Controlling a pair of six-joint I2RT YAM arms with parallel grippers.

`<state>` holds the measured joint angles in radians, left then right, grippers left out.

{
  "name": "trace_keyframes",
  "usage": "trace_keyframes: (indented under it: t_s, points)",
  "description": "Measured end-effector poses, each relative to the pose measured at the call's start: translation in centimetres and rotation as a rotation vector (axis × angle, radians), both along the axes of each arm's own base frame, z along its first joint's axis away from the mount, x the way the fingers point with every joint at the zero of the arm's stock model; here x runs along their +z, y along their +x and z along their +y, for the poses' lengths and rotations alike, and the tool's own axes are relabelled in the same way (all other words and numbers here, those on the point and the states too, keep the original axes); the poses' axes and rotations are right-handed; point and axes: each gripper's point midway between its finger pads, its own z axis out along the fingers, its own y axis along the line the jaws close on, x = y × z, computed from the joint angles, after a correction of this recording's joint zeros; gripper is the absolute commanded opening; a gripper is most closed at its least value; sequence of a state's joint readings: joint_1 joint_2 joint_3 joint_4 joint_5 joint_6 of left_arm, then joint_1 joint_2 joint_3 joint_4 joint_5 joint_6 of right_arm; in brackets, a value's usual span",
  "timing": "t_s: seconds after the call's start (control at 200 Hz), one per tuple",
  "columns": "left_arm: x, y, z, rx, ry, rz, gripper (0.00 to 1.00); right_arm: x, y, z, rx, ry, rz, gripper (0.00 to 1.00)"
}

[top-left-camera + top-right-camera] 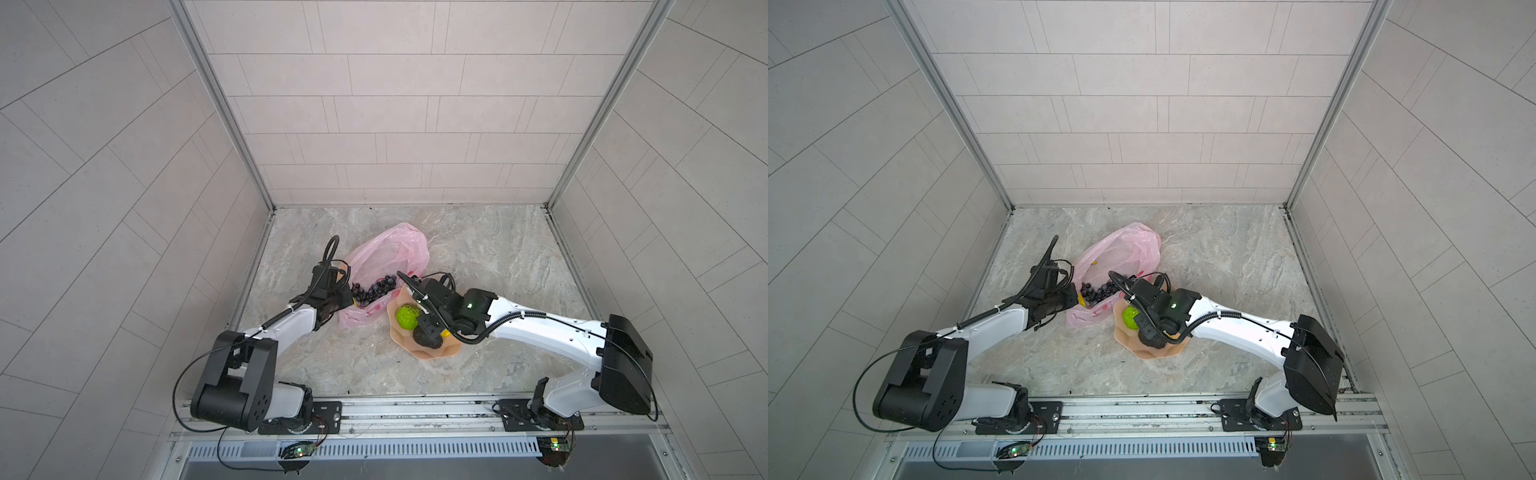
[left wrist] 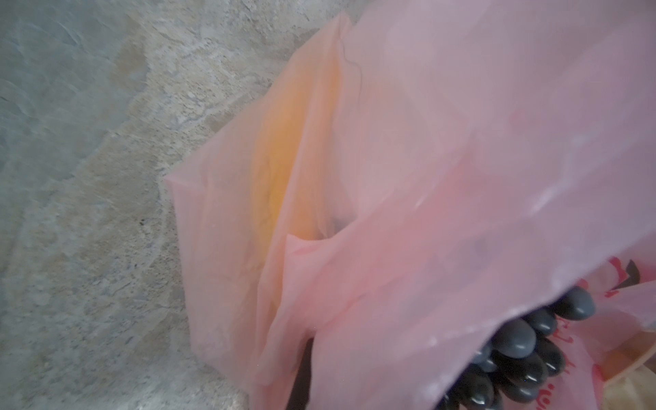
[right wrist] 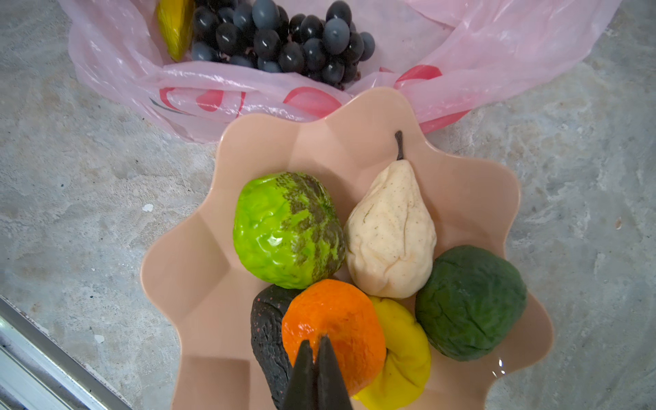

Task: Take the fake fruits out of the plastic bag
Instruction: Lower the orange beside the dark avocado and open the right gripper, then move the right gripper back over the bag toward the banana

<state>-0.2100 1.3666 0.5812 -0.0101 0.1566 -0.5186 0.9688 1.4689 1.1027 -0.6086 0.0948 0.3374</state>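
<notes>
Closest to us, the right claw (image 3: 316, 342) is pinched shut on nothing, hanging just over the orange (image 3: 340, 312) in the bowl (image 3: 198, 248). The green fruit (image 3: 284, 230), the pear (image 3: 390, 230) and a few others sit in there too.

Right past the bowl's rim lies the bag (image 3: 117, 67), mouth open, with the grapes (image 3: 280, 39) and a banana (image 3: 175, 25) inside. The left claw (image 1: 349, 298) is closed as well, at the bag's left edge. In its own camera the film drapes over a finger, so we reckon it's pinching the rim.

Handling-wise, we'd guess the grapes are light but floppy, a loose bunch of slick little balls. One berry would probably slip, so we'd go for the thick middle of the bunch. The banana looks stiff, so we'd take it across the middle. The bag is thin and crinkly all the way to its far end, and we'd expect it to snag on fingers.
</notes>
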Motion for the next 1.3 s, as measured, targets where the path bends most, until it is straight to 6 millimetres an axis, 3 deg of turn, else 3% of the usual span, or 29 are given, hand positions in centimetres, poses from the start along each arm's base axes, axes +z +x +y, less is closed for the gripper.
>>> trace_keyframes:
  t_s: [0.105,0.265,0.485,0.69,1.091,1.301]
  points:
    - [0.2,0.0,0.0,0.0,-0.001,-0.004,0.03,0.1,0.1,0.1,0.0,0.002,-0.002,0.06]
    - [0.4,0.0,0.0,0.0,-0.002,-0.012,0.03,-0.1,0.1,0.1,-0.002,-0.001,-0.003,0.23]
    - [1.8,0.3,0.1,0.008,-0.003,-0.054,0.03,0.0,0.2,0.1,-0.005,-0.002,-0.008,0.31]
    - [1.7,0.2,0.2,0.011,0.001,-0.051,0.03,0.6,0.3,-0.1,-0.008,0.005,-0.022,0.38]
    - [1.8,0.2,0.4,0.022,0.006,-0.052,0.03,4.2,1.3,0.7,-0.027,0.078,-0.089,0.46]
    - [1.6,0.0,0.8,0.036,0.022,-0.044,0.03,6.7,4.2,3.7,-0.06,0.141,-0.134,0.5]
